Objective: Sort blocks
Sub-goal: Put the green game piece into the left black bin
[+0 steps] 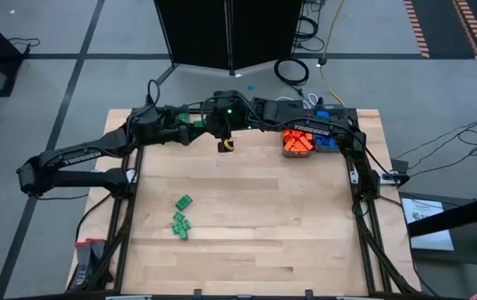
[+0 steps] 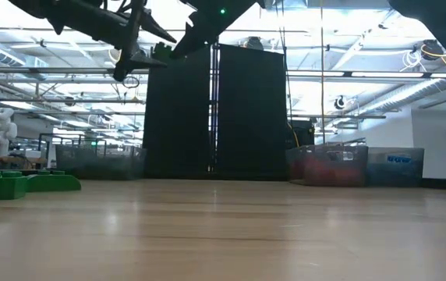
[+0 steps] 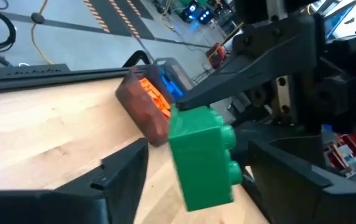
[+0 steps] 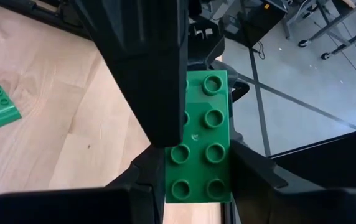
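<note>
1. Right gripper (image 4: 196, 177): clamped on a green two-by-four brick (image 4: 206, 146), which is held in the air at the table's 12 o'clock edge with its long axis pointing straight ahead between the fingers.
2. Left gripper (image 3: 193, 160): fingers wide, one either side of that brick and nose to nose with the right gripper.
3. Judgement: a hand-over is under way.

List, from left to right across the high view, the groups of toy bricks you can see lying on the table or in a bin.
Loose green blocks on the bare wood → orange blocks heaped in a bin at the table's far edge → blue blocks just right of the orange ones.
</note>
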`<state>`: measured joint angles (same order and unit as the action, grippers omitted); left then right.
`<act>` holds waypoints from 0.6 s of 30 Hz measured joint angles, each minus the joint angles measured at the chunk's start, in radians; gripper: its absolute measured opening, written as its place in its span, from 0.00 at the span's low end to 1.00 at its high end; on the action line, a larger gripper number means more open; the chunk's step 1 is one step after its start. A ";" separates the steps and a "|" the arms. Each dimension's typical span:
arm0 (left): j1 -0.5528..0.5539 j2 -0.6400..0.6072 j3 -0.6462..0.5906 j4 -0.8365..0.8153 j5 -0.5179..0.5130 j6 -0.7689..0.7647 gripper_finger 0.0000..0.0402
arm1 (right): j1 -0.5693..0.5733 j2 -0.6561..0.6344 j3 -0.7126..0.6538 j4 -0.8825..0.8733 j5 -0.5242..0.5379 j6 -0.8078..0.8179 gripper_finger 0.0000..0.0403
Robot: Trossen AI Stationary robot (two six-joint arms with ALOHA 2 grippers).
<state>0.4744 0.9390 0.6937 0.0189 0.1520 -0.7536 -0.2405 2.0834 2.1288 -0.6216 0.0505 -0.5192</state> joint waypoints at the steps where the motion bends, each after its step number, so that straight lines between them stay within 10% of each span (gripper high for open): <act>1: 0.000 0.002 0.000 0.000 0.000 0.000 0.66 | 0.000 0.000 0.000 0.000 0.000 -0.004 0.29; 11: 0.000 0.002 0.000 0.005 -0.004 -0.004 0.22 | 0.000 0.000 0.000 -0.004 0.003 -0.028 0.29; 18: 0.000 0.002 0.000 0.005 -0.015 -0.006 0.19 | 0.001 0.000 0.000 -0.008 0.002 -0.044 0.29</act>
<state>0.4747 0.9413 0.6941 0.0243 0.1373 -0.7600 -0.2393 2.0834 2.1288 -0.6292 0.0530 -0.5628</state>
